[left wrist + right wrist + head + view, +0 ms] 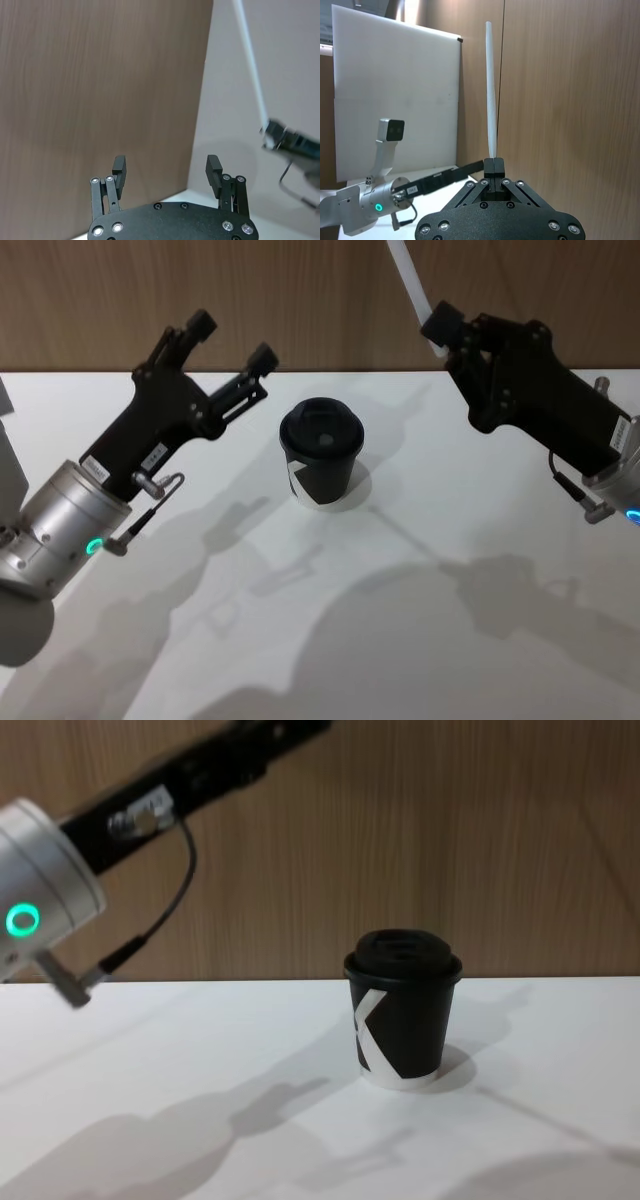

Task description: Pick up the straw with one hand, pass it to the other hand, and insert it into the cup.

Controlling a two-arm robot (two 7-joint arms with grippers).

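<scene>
The right gripper [441,326] is raised above the far right side of the white surface [450,540]. Its fingers are pinched tight on the lower end of the white straw [407,273]. From there the straw rises toward the wooden wall [300,300], leaning a little to the robot's left. In the right wrist view it stands straight out from between the closed fingertips.

The left gripper [236,340] hangs in the air just left of the cup [321,455], pointing toward the wall and to the right. Its fingers are spread wide with nothing between them. The two grippers are well apart.

The black cup stands upright on the surface between them, domed lid on, with its white angular mark facing the robot.
</scene>
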